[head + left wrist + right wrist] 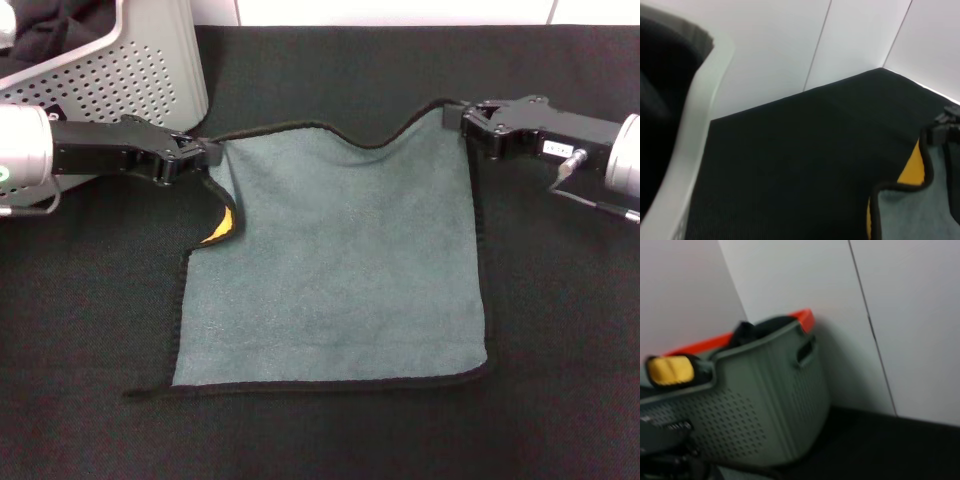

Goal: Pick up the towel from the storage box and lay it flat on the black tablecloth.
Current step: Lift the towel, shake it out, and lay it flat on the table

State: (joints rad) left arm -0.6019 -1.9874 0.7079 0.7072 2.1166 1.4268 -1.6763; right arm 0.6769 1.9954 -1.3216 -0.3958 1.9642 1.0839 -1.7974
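Note:
The towel [340, 270] lies grey-green face up on the black tablecloth [560, 350], with its near part flat. A fold at its left edge shows the yellow-orange face [221, 231]. My left gripper [205, 153] is shut on the towel's far left corner. My right gripper [468, 120] is shut on its far right corner. The far edge sags between them. The left wrist view shows the towel's corner [912, 212] and the tablecloth [790, 150]. The storage box [130, 70] stands at the far left, and it also shows in the right wrist view [755, 405].
Black bunched fabric [50, 25] fills the storage box, and it also shows in the left wrist view [660, 100]. In the right wrist view a yellow item [670, 370] sits at the box's rim and an orange edge [790, 317] shows behind it. A white wall [790, 50] stands behind the table.

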